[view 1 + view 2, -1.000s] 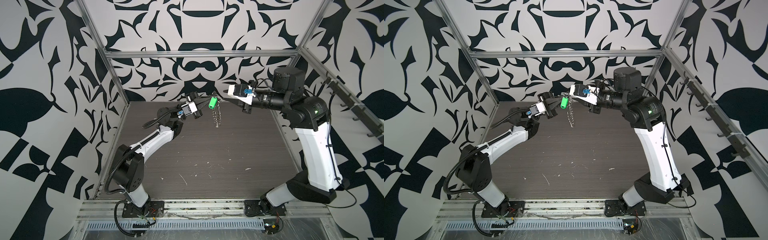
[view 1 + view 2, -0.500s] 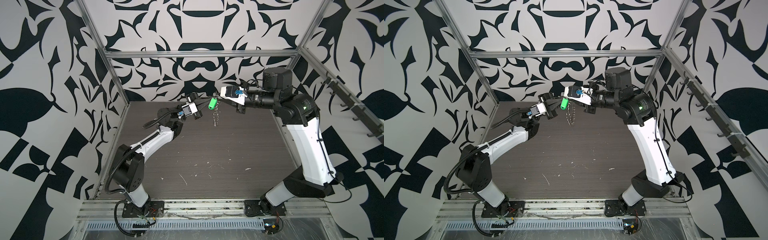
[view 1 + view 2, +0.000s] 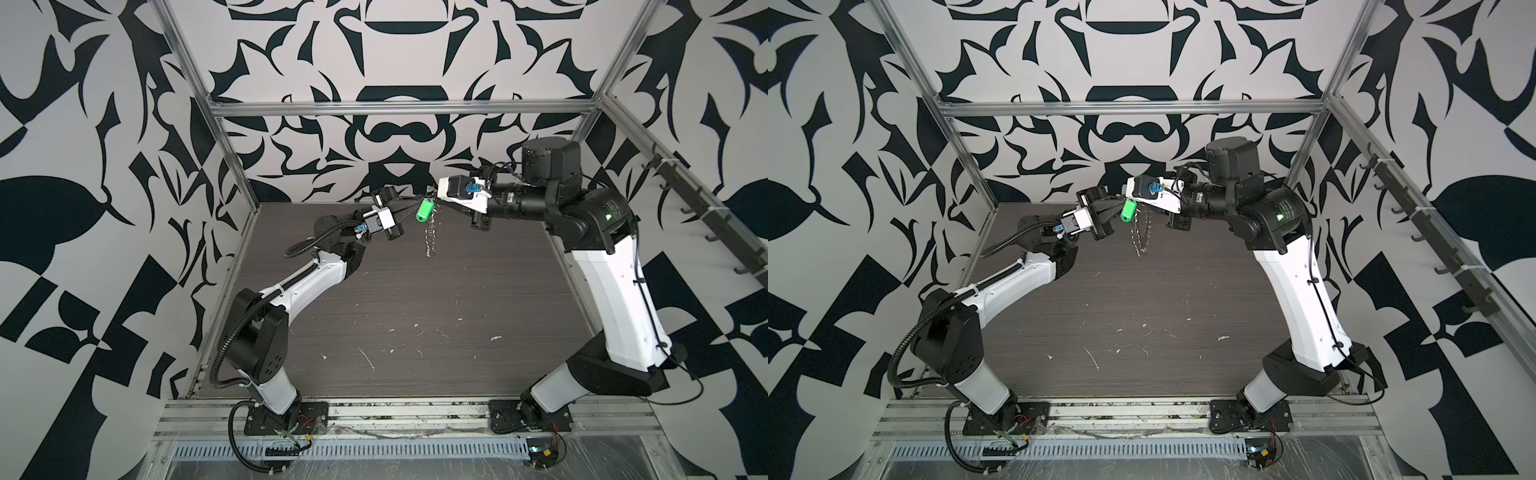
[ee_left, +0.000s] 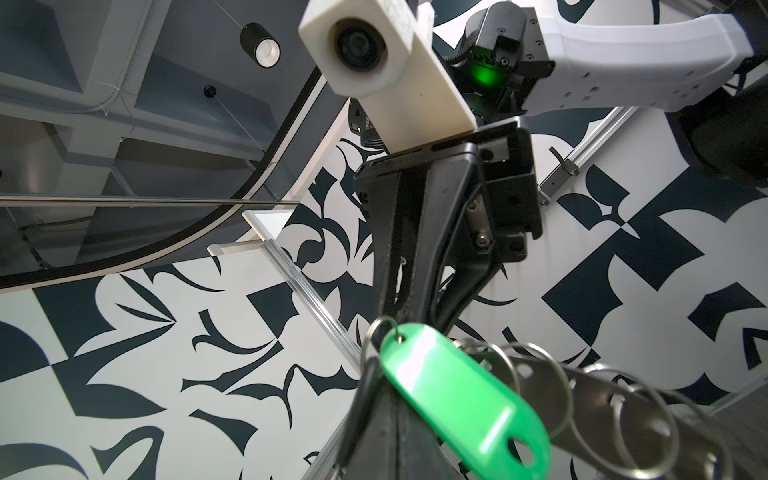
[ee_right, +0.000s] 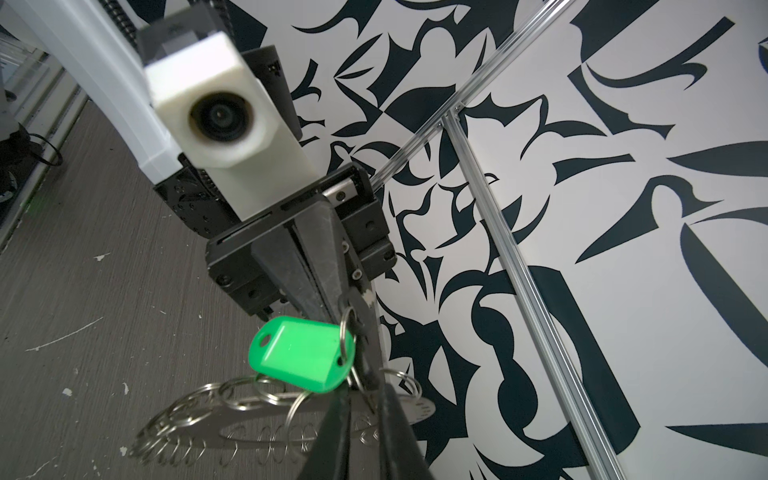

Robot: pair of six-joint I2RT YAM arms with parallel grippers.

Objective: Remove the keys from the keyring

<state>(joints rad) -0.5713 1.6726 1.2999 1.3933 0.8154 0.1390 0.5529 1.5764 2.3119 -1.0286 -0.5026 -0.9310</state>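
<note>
My left gripper (image 5: 341,291) is clamped on the keyring near its top end. My right gripper (image 4: 409,311) has narrow jaws, but I can't tell if it grips. The glossy green oblong tag (image 5: 301,353) slants downward from a small wire ring. The flat silvery keyring (image 5: 417,409), fringed with wire loops, hangs vertically between both grippers, above the table.

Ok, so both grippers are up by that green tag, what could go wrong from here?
First, the keyring hangs in the air, seemingly only by its top end in the shut left gripper; a slip would likely drop it onto the table. Second, the right gripper sits tight against the green tag and small loops, so it may pinch those instead of the keyring's rim.
</note>
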